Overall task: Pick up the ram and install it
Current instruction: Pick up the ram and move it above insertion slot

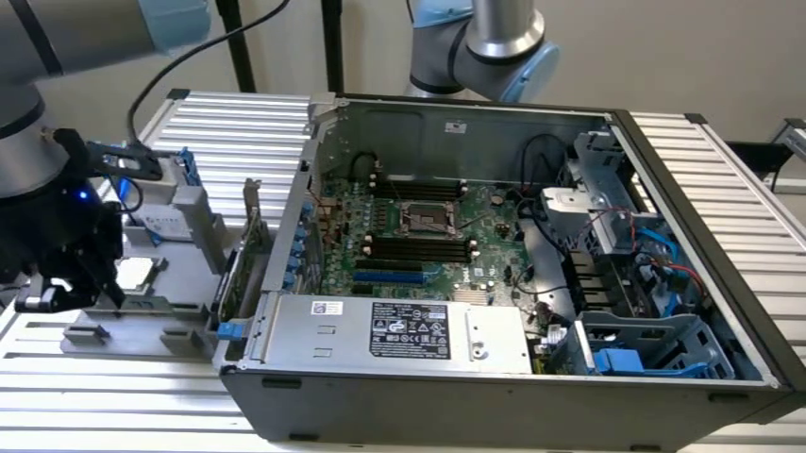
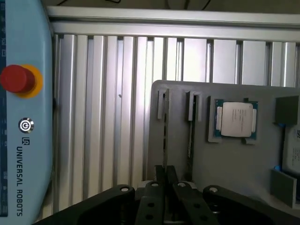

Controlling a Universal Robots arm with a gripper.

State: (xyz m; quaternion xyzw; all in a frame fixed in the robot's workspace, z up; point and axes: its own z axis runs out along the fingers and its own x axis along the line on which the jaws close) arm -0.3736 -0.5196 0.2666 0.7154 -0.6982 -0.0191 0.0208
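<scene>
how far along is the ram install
Nothing installed yet: the ram is just above its slot in the tray, and the motherboard slots look empty. In hand: the gripper is holding the ram. Left: carrying it over and seating it.

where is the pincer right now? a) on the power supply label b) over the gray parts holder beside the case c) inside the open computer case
b: the pincer sits over the gray holder, holding a ram stick just above its slot, on the exterior view's left of the computer case.
</scene>
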